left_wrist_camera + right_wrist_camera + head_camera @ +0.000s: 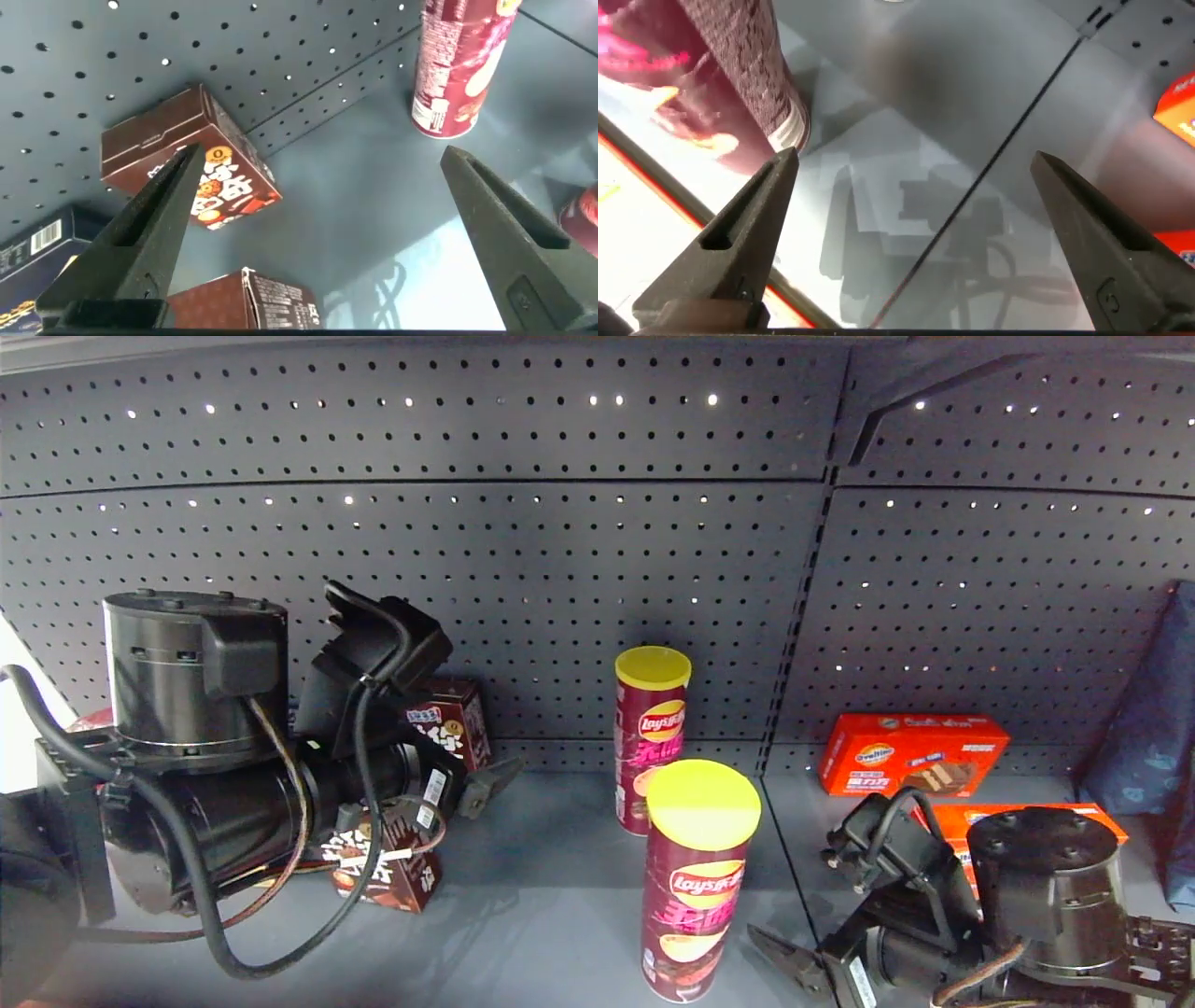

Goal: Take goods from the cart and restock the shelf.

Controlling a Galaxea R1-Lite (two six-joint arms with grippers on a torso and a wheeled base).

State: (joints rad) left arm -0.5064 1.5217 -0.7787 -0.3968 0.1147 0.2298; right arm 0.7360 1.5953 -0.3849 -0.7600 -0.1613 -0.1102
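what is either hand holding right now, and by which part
Nothing is held. The left hand is open near a brown box; the right hand is open beside a chip can.

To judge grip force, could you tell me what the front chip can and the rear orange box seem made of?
Front chip can: likely cardboard tube with glossy printed wrap, given its sheen; yellow lid looks like plastic. Rear orange box: seemingly thin printed cardboard, with crisp folded edges.
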